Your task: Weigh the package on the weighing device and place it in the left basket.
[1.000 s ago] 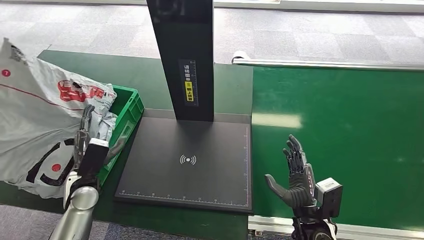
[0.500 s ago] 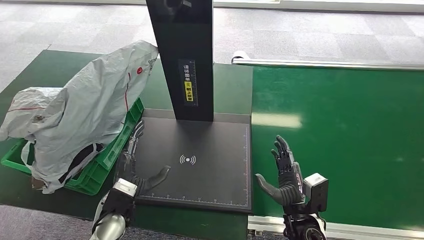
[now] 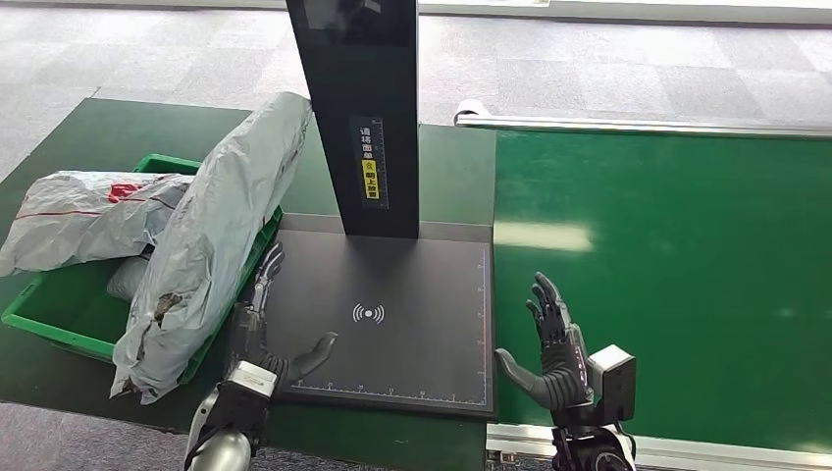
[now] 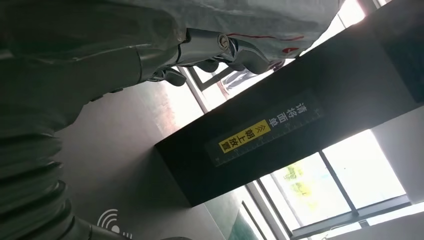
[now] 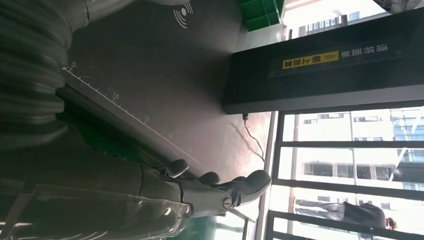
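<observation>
A long grey package (image 3: 211, 245) lies draped over the right rim of the green basket (image 3: 59, 319), with its top end leaning toward the scale's black column (image 3: 358, 118). My left hand (image 3: 263, 329) is open with fingers spread, right beside the package over the left edge of the black weighing platform (image 3: 412, 294), holding nothing. In the left wrist view its fingers (image 4: 215, 45) sit just under the grey package (image 4: 250, 15). My right hand (image 3: 554, 353) is open and upright off the platform's front right corner, and it is empty.
A second grey-white bag with red print (image 3: 88, 216) lies in the basket. The green conveyor belt (image 3: 667, 275) runs to the right of the scale, with a metal rail (image 3: 638, 126) at its far side. The right wrist view shows the platform (image 5: 150, 75) and a person (image 5: 365, 215) beyond the windows.
My left hand drew back from the basket to the platform's left edge. The package settled over the basket's rim. My right hand drifted slightly lower and left.
</observation>
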